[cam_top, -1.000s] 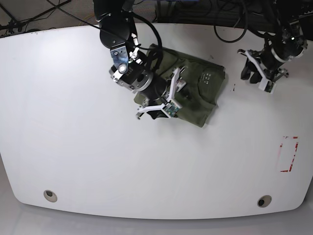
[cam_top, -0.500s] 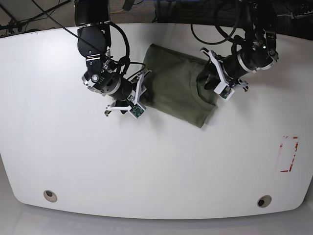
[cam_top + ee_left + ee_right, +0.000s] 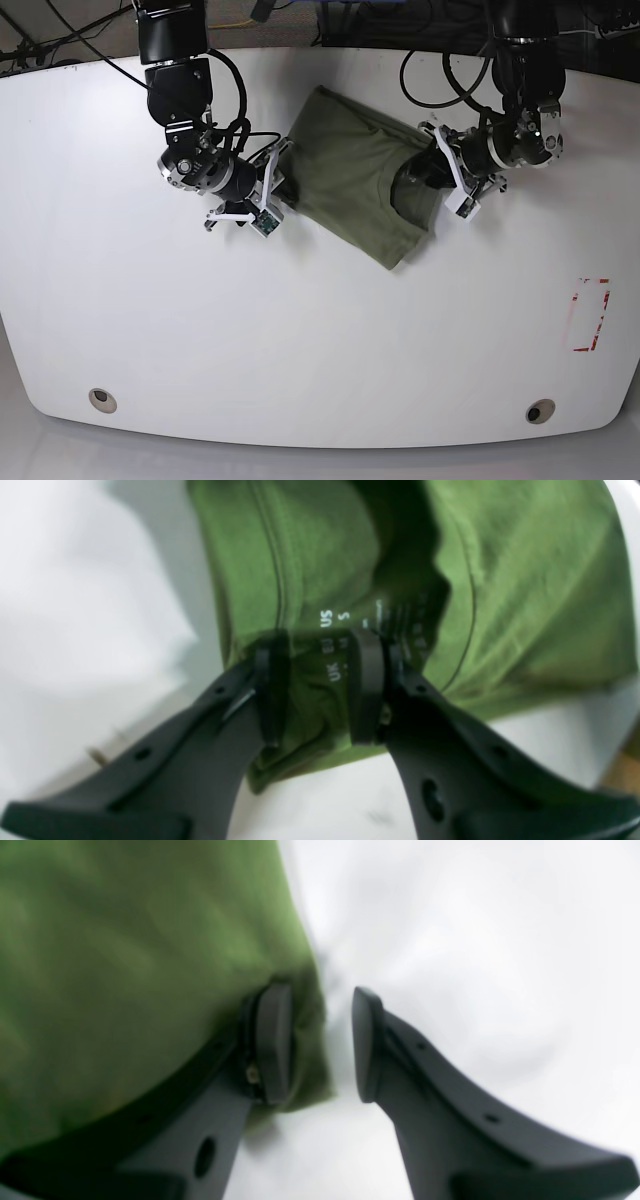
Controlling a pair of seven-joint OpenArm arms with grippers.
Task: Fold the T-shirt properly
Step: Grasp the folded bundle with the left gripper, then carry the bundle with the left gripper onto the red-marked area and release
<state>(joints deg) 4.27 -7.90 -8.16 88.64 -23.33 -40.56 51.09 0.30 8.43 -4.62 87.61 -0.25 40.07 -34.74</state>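
Note:
The olive-green T-shirt (image 3: 345,175) lies folded at the back middle of the white table (image 3: 320,330). My left gripper (image 3: 432,185) is at its right end. In the left wrist view the fingers (image 3: 365,680) stand apart, open, over the neck area. The white size print (image 3: 327,617) lies flat between them. My right gripper (image 3: 272,190) is at the shirt's left edge, partly closed. In the right wrist view one finger (image 3: 272,1040) rests over the green T-shirt (image 3: 125,965). The other stands over bare table (image 3: 475,940), with the cloth's edge in the gap.
A red marked rectangle (image 3: 590,315) sits near the table's right edge. Two round holes (image 3: 100,398) (image 3: 540,410) lie near the front edge. Black cables run along the back behind both arms.
My right gripper has left the top of the shirt for its left edge, narrowing its jaws. The left arm came in from the far right to the collar. The shirt shifted leftward.

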